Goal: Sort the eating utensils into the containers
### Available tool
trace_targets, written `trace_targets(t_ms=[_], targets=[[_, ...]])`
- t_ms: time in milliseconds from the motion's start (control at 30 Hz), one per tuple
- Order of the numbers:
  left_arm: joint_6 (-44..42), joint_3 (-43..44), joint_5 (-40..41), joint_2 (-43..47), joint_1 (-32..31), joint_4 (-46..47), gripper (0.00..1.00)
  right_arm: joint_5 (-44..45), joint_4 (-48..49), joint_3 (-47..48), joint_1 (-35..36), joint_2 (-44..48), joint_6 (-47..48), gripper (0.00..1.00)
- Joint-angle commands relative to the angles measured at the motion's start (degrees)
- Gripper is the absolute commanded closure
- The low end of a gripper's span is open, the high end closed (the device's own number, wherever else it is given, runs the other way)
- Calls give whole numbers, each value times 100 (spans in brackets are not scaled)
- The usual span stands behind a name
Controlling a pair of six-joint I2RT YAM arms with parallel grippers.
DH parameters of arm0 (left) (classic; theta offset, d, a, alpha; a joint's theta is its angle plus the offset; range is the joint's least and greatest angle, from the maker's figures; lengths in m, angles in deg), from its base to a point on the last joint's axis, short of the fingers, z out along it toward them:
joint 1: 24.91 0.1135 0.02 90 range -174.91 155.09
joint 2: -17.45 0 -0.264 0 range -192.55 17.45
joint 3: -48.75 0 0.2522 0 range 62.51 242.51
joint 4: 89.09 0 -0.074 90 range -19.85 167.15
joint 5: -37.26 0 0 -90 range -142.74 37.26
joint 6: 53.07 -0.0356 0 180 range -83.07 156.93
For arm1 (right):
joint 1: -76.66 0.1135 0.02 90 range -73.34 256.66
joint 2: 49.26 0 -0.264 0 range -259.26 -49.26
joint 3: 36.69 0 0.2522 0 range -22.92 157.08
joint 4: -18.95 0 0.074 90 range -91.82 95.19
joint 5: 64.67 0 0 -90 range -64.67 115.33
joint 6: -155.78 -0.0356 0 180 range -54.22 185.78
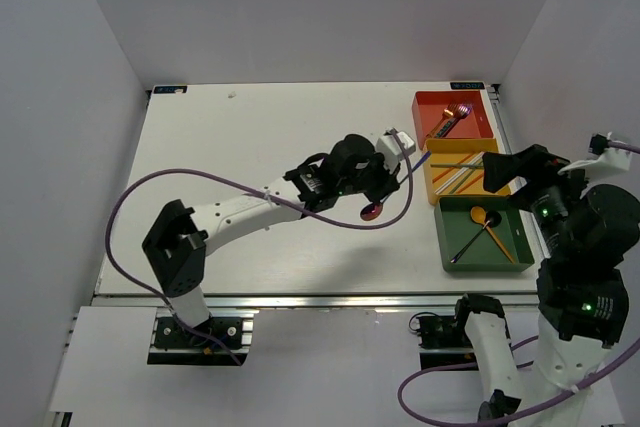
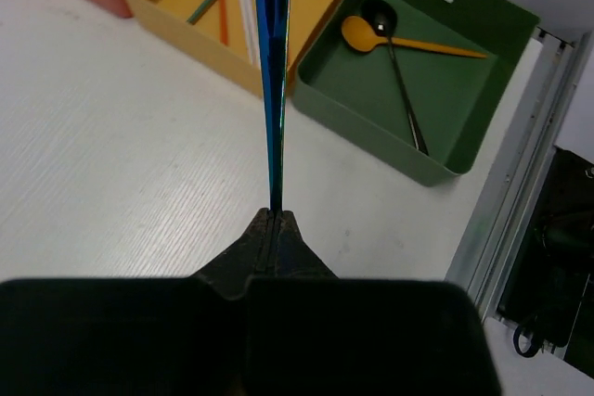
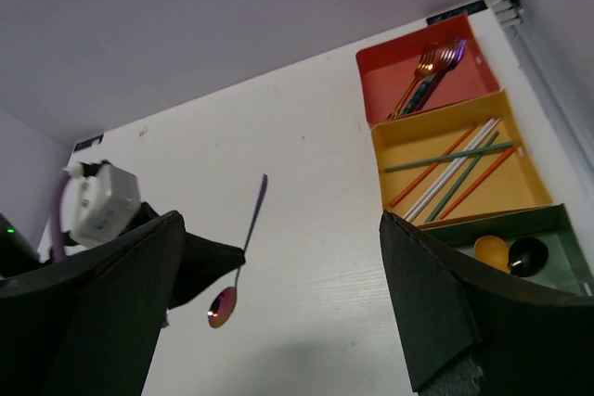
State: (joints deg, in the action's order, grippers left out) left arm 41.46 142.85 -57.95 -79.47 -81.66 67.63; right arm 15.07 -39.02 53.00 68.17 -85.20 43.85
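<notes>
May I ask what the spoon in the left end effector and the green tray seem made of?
The spoon looks like polished metal with an iridescent purple-blue finish, glinting brightly. The green tray seems matte plastic: even colour, no shine.

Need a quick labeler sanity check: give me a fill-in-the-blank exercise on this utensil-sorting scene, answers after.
1. The slim iridescent purple-blue utensil clamped in the left end effector is a ____.
2. The dark green square plastic tray holds ____ spoons, one orange, one black.
3. The thin chopsticks lie in the middle square plastic tray, coloured ____.
4. The right end effector is ____, holding nothing.

Missing words: spoon; two; yellow; open.
</notes>
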Motion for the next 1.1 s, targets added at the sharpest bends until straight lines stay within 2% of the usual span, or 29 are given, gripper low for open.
trace_targets(t_ms=[0, 67, 200, 300, 500, 700, 1067], targets=[[-418, 368, -858, -256, 6, 633, 100, 647, -299, 362, 32, 78, -126, 11], [-226, 579, -1174, -493, 6, 924, 100, 859, -352, 441, 32, 131, -171, 11], [450, 615, -1509, -748, 6, 2494, 100, 930, -361, 432, 40, 193, -232, 11], [819, 974, -1693, -1151, 6, 2945, 100, 956, -413, 502, 40, 193, -215, 11], [1408, 2027, -1931, -2135, -64, 3298, 100, 956, -440, 626, 32, 193, -259, 11], [2094, 2390, -2080, -2700, -125, 4168, 100, 1009, -466, 784, 32, 219, -303, 11], [2227, 3243, -2106, -3692, -354, 4238, 100, 930, -440, 626, 41, 281, -268, 11]])
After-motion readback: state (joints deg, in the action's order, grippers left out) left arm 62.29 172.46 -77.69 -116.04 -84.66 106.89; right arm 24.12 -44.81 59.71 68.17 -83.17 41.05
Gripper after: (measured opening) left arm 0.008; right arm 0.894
